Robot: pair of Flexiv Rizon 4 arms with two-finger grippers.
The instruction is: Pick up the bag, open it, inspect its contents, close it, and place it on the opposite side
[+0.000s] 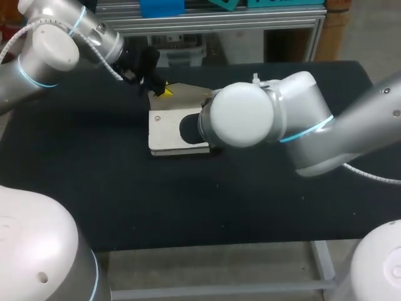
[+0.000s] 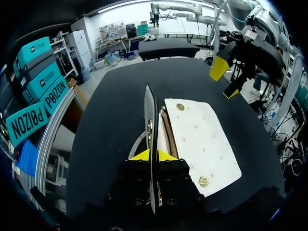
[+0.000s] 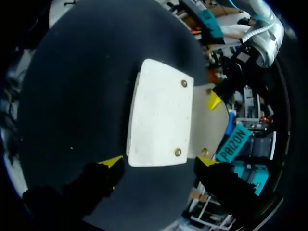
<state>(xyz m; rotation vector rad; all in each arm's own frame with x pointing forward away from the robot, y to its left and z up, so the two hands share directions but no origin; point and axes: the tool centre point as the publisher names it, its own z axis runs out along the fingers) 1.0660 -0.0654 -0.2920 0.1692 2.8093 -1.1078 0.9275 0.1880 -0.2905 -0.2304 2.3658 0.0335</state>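
A flat cream bag (image 1: pixel 164 133) with metal snap studs lies in the middle of the black table. Its flap (image 2: pixel 150 115) stands raised along the far side, and my left gripper (image 2: pixel 153 157) is shut on the flap's edge. In the head view that gripper (image 1: pixel 160 89) sits just behind the bag. My right gripper (image 3: pixel 160 161) hovers open over the bag's body (image 3: pixel 159 118), its fingers wide apart and holding nothing. The right arm's wrist (image 1: pixel 241 116) hides the bag's right end in the head view. From the left wrist view, the right gripper (image 2: pixel 225 79) hangs beyond the bag.
Black cloth (image 1: pixel 250 200) covers the table all around the bag. The table's front edge (image 1: pixel 207 248) runs near my base, and an aluminium frame rail (image 1: pixel 213 22) lines the back.
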